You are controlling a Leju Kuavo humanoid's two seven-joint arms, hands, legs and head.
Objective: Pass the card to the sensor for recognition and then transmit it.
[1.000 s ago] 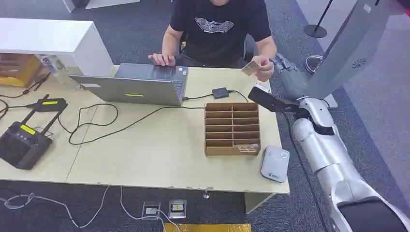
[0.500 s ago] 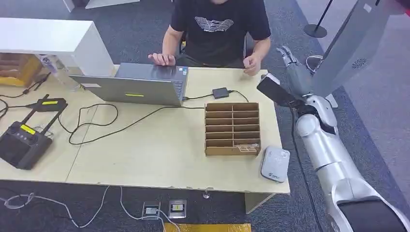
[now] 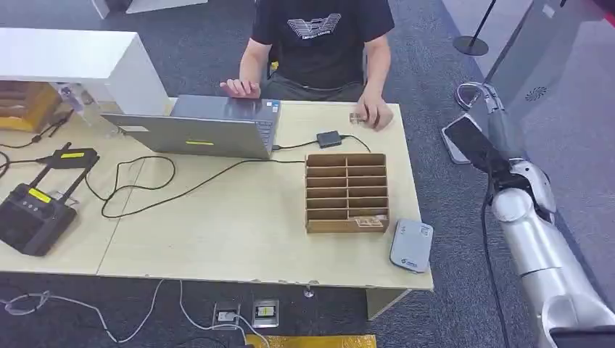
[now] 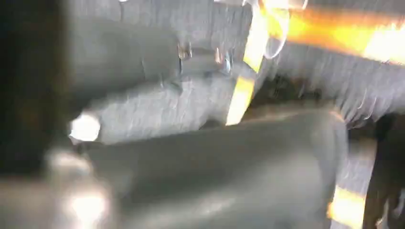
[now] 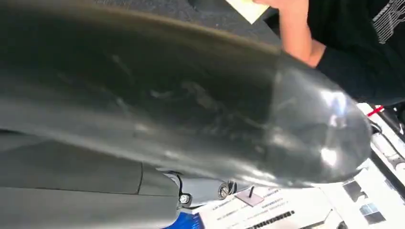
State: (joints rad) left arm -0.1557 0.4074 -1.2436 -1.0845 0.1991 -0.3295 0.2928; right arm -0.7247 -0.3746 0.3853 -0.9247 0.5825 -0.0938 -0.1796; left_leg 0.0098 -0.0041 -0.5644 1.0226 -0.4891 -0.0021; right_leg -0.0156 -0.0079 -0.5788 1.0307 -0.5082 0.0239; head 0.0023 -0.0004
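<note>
**Silver arm off to the side, card with the person**

Silver and raised, the right hand (image 3: 496, 116) stood off the right end of the bench (image 3: 239, 232), well apart from everything on it. Its fingers were spread. It seemed to carry nothing.

The card (image 3: 356, 117) lay at the far edge of the bench, touching the person's hand (image 3: 375, 116). The grey sensor (image 3: 412, 245) sat at the near right corner, just beside the wooden rack (image 3: 347, 192).

The card is probably light, thin, stiff and a little slippery. I think a pinch on the two flat faces near a short edge would be best, so that most of the face stays free for the sensor.

The head view gave the whole layout. The right wrist view gave a dark blurred cover and, past it, the person's arm (image 5: 296, 33). In the left wrist view the left hand (image 4: 210, 162) was too blurred to say if it was released or clenched.
</note>
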